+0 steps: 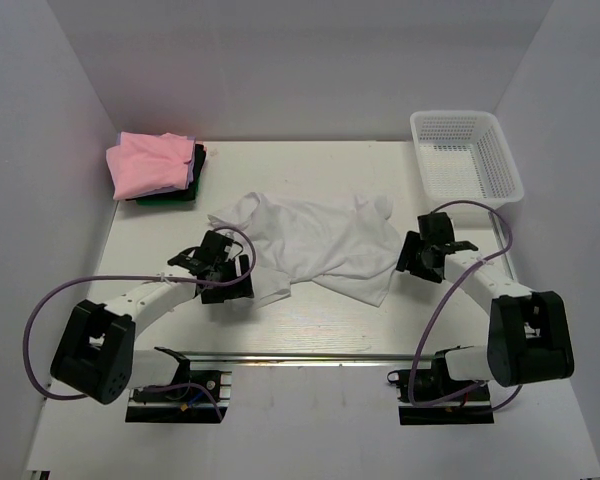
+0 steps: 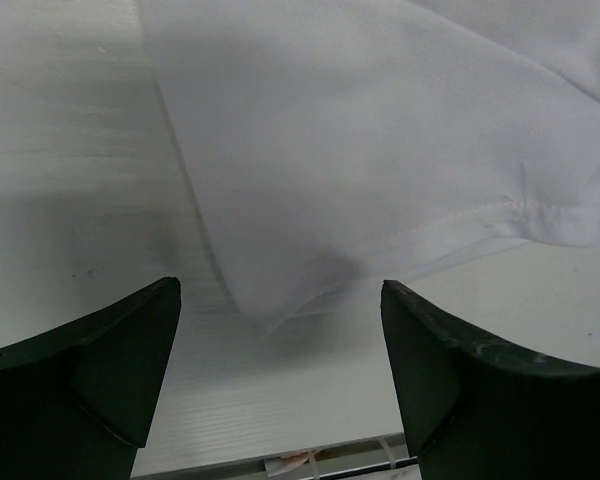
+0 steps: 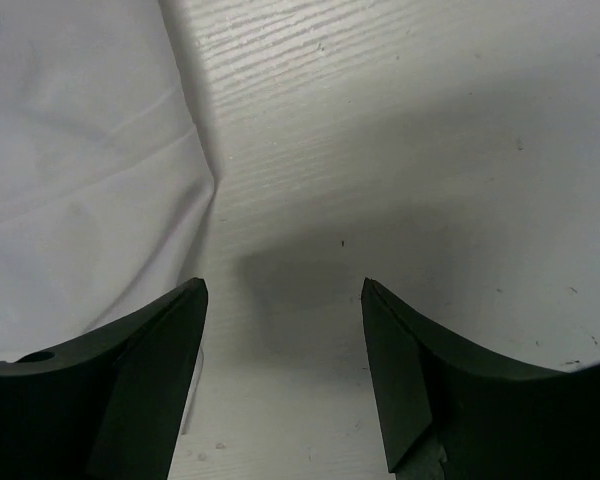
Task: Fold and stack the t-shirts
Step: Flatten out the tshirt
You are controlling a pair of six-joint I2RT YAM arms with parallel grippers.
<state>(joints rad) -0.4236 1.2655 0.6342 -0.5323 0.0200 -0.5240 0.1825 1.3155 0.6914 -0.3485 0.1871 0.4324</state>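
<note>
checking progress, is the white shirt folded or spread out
Spread, not folded: the white t-shirt lies rumpled and open across the table.

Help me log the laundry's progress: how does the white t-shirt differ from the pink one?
The white t-shirt lies unfolded, rumpled, central; the pink t-shirt is folded in the far left corner. The white t-shirt rests on the table; the pink t-shirt tops darker folded shirts. Both are plain cloth.

White t-shirt [image 1: 320, 240]: plain, short-sleeved, unfolded, lying rumpled and creased across middle of table [image 1: 310, 335], hem edges puckered. Pink t-shirt [image 1: 148, 163]: loosely folded, resting on top of dark t-shirts [image 1: 194, 172], a folded green/black stack in far left corner, well apart from white one
</note>
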